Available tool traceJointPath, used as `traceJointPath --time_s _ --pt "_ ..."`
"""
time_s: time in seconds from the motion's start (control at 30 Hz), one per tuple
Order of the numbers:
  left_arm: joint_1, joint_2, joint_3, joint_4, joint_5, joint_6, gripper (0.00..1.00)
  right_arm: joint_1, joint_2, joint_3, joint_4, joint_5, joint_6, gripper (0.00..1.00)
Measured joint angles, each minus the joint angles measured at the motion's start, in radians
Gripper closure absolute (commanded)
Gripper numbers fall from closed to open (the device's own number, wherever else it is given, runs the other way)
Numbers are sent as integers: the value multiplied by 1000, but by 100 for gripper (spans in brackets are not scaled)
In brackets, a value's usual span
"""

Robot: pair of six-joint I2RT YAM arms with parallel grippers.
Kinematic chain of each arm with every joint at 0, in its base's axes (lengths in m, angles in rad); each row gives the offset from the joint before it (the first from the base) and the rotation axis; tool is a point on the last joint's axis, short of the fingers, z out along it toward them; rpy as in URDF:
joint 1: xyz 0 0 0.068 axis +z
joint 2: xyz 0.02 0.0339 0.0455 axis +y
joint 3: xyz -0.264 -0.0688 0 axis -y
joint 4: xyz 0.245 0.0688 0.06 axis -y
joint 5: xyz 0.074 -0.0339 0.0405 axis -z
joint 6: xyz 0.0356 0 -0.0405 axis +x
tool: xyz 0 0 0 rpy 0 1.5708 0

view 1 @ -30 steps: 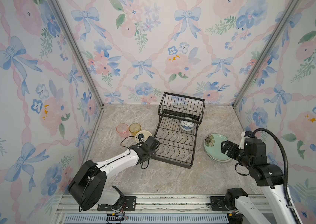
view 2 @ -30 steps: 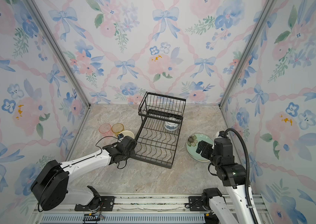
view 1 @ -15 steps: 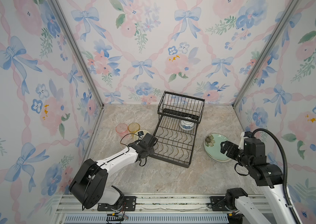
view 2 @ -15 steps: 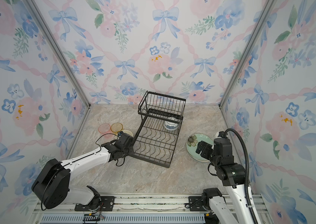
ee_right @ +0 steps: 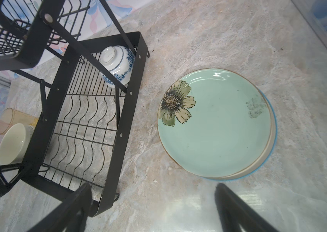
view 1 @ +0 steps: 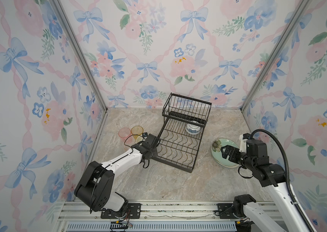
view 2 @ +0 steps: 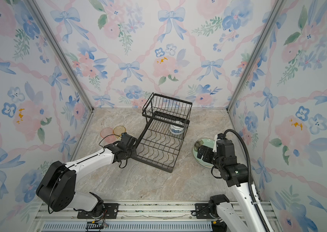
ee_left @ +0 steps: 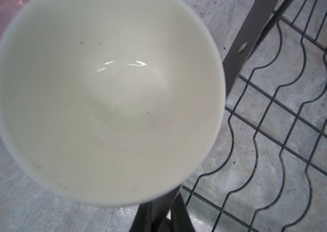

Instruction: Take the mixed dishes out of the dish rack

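Cream bowl (ee_right: 12,142) tilted just beside black rack (ee_right: 127,112).

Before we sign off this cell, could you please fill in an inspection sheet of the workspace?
Surface: beige marbled tabletop, no spills seen.
Job's things: black wire two-tier dish rack holds only a blue-and-white patterned bowl; pale green flower plate tops a plate stack beside it; pink translucent tumbler and yellow translucent tumbler stand on its other side.
Clutter: nothing seen.
Grippers: left gripper, jaws shut on rack's frame beside cream ceramic bowl; right gripper open, empty.
Cables: thin black loop at left wrist; thick black hose along right arm.
Surroundings: floral wallpaper panels; metal rail.
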State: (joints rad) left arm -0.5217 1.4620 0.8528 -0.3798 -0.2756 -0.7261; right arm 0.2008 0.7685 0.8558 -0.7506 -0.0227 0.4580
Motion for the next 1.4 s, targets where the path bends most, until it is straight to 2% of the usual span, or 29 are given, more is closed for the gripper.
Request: traceJointPath --time_s 0.2,0.27,0.33,0.37,0.53,0.63,0.73,0.93,1.13,1.27,1.4 --pt "26 41 47 -21 -5 58 100 42 99 6 49 -4 -22 3" --pt "31 50 58 -27 -4 66 88 43 134 24 64 -4 -26 3" --pt "33 51 60 -26 0 60 59 43 174 47 85 -2 -30 3" --pt "34 51 60 -27 3 56 51 43 193 55 99 0 -32 3" --pt "45 -9 60 -28 4 24 38 43 312 83 181 4 -31 3" --pt "40 -91 60 -28 4 14 33 41 383 89 230 4 -16 3" --pt "22 -166 60 -26 5 7 32 41 444 89 291 0 3 3" --pt "-49 -216 58 -26 29 -20 26 43 556 89 402 0 20 1" --pt "-180 -200 46 -23 27 -70 22 79 618 89 449 1 25 0" --pt "-264 -122 47 -11 30 -118 21 103 623 85 471 1 32 0" --pt "-309 -37 54 -11 35 -171 21 104 623 67 487 4 39 0"
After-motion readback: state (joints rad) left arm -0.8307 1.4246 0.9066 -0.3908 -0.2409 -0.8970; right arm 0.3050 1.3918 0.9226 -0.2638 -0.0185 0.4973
